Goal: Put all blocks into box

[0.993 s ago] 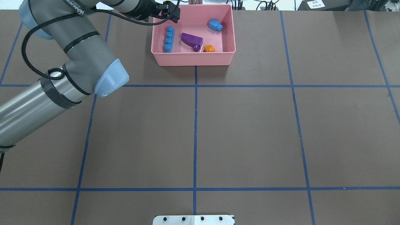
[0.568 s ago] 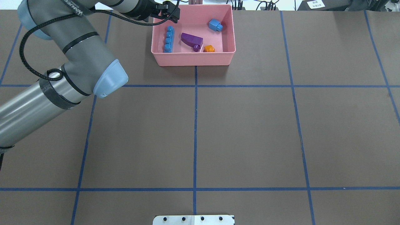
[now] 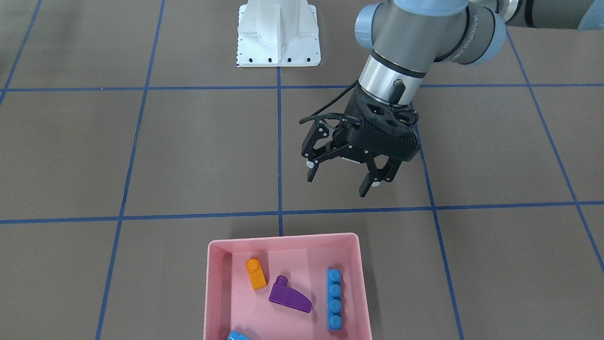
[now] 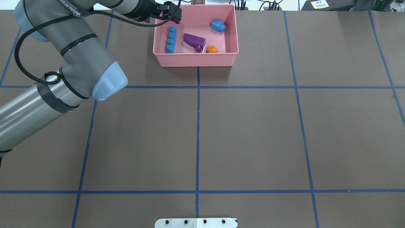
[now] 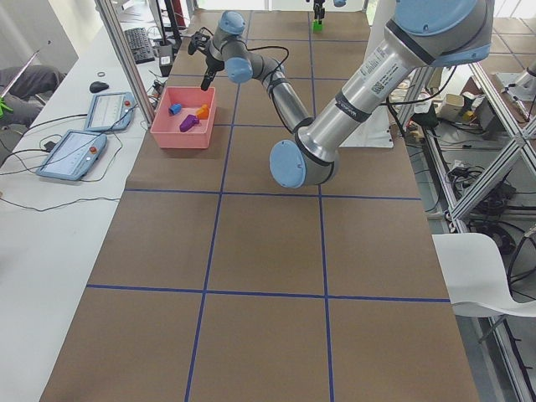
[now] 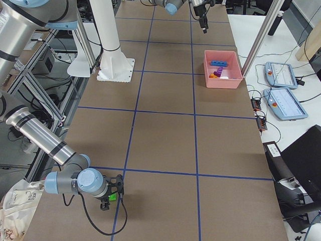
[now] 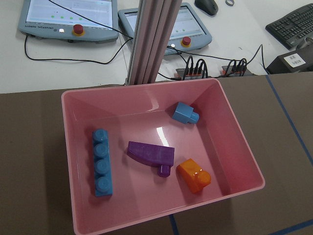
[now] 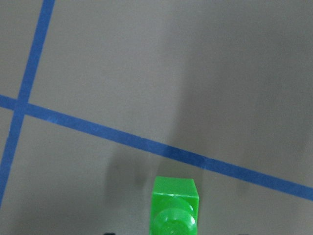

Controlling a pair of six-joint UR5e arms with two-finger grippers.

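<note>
The left hand [image 3: 338, 182] hangs with its fingers apart, raised well clear of the box [image 4: 196, 61], near the box's left wall. The box stands at the worktop's [image 4: 253, 133] far edge, across the middle tape line [image 4: 197, 126]. Four blocks lie inside it. The long blue [image 7: 101, 162] runs along the left wall, just off it. The purple [image 7: 150, 153] lies mid-floor. The orange [image 7: 194, 176] is just beside the purple, close to the near wall. The small blue [image 7: 185, 113] sits near the far wall, apart from the others, with pink floor showing between it and the orange. The green block [image 8: 175, 205] is at the right hand [image 6: 111, 197], well apart from the box, near the worktop's right end, just short of a tape line. That hand is still open.
</note>
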